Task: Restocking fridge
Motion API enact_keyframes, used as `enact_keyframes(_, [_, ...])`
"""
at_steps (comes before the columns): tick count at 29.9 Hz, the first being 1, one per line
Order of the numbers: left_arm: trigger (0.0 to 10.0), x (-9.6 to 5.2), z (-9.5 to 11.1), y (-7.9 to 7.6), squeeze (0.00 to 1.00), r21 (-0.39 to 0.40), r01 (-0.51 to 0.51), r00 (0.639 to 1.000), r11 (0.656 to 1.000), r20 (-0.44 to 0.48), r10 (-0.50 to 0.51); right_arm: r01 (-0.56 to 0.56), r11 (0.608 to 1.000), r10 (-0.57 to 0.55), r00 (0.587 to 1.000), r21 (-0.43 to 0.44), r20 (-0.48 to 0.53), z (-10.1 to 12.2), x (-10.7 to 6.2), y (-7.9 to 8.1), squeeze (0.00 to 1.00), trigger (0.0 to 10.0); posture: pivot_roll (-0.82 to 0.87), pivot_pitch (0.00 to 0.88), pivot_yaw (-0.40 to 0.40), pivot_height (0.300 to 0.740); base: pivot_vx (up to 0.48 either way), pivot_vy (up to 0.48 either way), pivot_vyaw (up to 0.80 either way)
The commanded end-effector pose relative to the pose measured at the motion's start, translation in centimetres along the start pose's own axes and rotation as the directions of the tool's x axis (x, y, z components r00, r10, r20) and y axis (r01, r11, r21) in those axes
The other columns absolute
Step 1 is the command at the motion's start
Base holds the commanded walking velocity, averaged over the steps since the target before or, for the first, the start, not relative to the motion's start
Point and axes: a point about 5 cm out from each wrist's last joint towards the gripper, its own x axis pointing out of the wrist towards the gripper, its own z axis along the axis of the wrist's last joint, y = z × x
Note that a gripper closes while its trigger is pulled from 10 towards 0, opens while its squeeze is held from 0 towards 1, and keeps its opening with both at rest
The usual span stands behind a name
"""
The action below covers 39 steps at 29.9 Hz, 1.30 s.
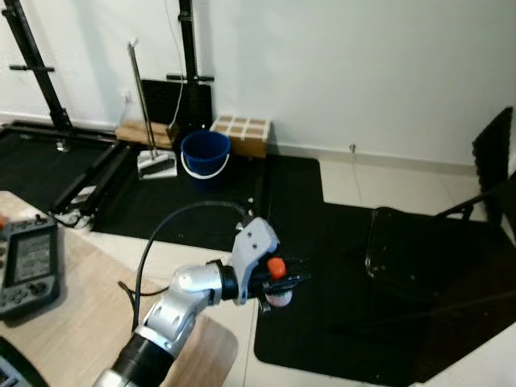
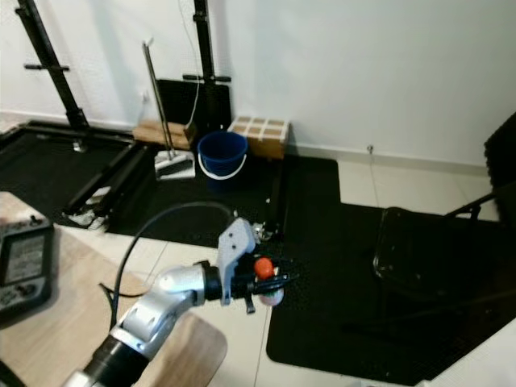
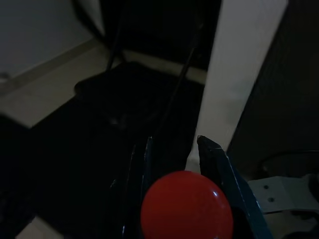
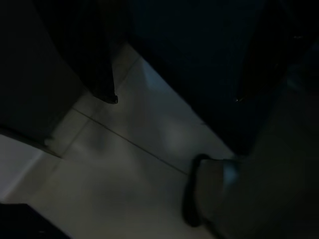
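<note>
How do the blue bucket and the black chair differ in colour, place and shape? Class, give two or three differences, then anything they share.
The blue bucket is bright blue, while the black chair is dark all over. The bucket stands near the white wall, by the dustpan; the chair stands farther from the wall, on the robot's right. The bucket is round and open-topped; the chair has a flat seat on thin legs. Both stand upright on the black floor mat.

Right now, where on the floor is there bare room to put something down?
Free: the white tiles between the wall and black mats. Crowded: around the blue bucket, dustpan and black stands. The left claw holds a red-capped bottle.
</note>
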Motion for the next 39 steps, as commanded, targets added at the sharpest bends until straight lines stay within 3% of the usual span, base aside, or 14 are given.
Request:
enact_keyframes(1, [10.0, 0.08, -0.28, -0.12, 0.0, 0.015, -0.005, 1.0, 1.0, -0.01, 0.005, 0.011, 1.0, -0.011, 1.0, 0.015, 0.012, 0.09, -0.04, -0.26, 0.0, 10.0, 0.07, 0.0, 0.009, 0.74, 0.0, -0.469, 0.0])
enact_keyframes(6, [10.0, -0.01, -0.4, 0.12, 0.0, 0.013, -0.021, 1.0, 1.0, -0.013, 0.021, 0.01, 1.0, -0.01, 1.0, 0.016, 0.014, 0.07, -0.04, -0.21, 0.0, 10.0, 0.08, 0.0, 0.007, 0.74, 0.0, -0.469, 0.0])
enact_keyframes(23, [10.0, 0.15, -0.35, 0.34, 0.0, 0.014, -0.045, 0.999, 0.999, 0.008, 0.045, 0.018, 1.0, -0.019, 1.0, 0.011, 0.006, -0.29, -0.12, -0.52, 0.0, 10.0, 0.07, 0.0, 0.0, 0.74, 0.0, 0.0, 0.0])
enact_keyframes(31, [10.0, 0.16, -0.49, 0.06, 0.0, 0.008, -0.034, 0.999, 0.999, 0.009, 0.034, 0.021, 1.0, -0.021, 1.0, 0.008, 0.004, -0.4, -0.15, -0.63, 0.0, 10.0, 0.07, 0.0, -0.003, 0.74, 0.0, -0.48, 0.0])
enact_keyframes(39, [10.0, 0.35, -0.69, 0.05, 0.0, 0.007, -0.035, 0.999, 0.999, 0.015, 0.035, 0.024, 1.0, -0.024, 1.0, 0.008, 0.001, -0.54, -0.18, -0.72, 0.0, 10.0, 0.07, 0.0, -0.003, 0.74, 0.0, 0.0, 0.0])
